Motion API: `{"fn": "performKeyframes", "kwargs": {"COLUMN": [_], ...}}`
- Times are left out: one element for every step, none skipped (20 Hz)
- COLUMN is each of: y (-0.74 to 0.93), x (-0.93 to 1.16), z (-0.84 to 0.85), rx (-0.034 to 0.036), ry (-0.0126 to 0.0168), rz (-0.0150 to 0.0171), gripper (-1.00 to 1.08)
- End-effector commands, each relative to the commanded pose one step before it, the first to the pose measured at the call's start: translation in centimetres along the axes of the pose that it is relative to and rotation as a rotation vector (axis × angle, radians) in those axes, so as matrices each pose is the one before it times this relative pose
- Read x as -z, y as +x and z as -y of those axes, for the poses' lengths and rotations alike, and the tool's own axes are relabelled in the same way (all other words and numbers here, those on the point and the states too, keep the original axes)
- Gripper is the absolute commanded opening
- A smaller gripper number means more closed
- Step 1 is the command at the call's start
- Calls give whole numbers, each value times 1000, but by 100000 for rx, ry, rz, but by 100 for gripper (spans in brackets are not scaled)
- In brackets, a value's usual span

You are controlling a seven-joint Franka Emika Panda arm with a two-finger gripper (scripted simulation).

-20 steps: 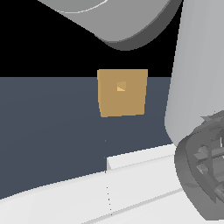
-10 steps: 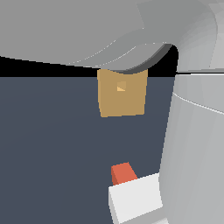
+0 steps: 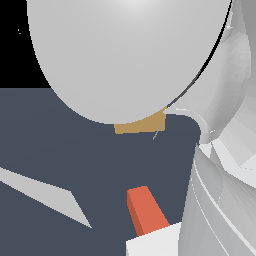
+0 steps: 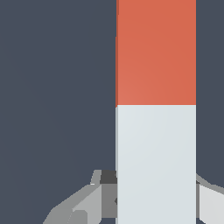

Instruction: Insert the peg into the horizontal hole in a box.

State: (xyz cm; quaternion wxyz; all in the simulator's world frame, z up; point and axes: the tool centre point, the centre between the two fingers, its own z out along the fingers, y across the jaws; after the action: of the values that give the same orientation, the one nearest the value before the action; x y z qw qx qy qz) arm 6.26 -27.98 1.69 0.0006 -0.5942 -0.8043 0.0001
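Exterior view: a large pale arm link now fills the upper frame from about 10 to 2 o'clock. Half a second ago the tan box showed its whole face with the hole; now only a strip of the box [image 3: 140, 124] peeks out under the link, just above centre, and the hole is hidden. The peg [image 3: 147, 212] sits at about 6 o'clock, its orange-red half pointing up toward the box and the rest hidden behind a white robot part at the lower edge. It appears larger and clearer than half a second ago, when only a short orange tip showed above the white block. More arm housing fills the side at 3 to 5 o'clock. The dark desk [image 3: 60, 145] lies between peg and box, which are well apart.

Wrist view: the peg [image 4: 155, 109] runs from 6 to 12 o'clock, white half nearest the camera, orange half beyond. The gripper [image 4: 153, 199] has its jaws set against the white half on either side, so they appear closed on the peg. Neither box nor hole shows here.

My reading: the peg still lies where it was, with the gripper at it; alignment with the hole and the insertion itself remain undone.
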Motion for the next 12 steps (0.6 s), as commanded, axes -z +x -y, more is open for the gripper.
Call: {"fn": "performKeyframes", "kwargs": {"y": [-35, 0, 0, 0, 0, 0, 0, 0, 44, 23, 70, 79], "x": [29, 0, 0, 0, 0, 0, 0, 0, -19, 7, 22, 24], "z": [-41, 0, 0, 0, 0, 0, 0, 0, -2, -8, -23, -8], "rx": [7, 0, 0, 0, 0, 0, 0, 0, 25, 0, 0, -67], "ry": [-88, 0, 0, 0, 0, 0, 0, 0, 42, 0, 0, 11], "rz": [74, 0, 0, 0, 0, 0, 0, 0, -49, 0, 0, -14], "gripper": [-100, -100, -100, -100, -100, -100, -100, -100, -100, -100, -100, -100]}}
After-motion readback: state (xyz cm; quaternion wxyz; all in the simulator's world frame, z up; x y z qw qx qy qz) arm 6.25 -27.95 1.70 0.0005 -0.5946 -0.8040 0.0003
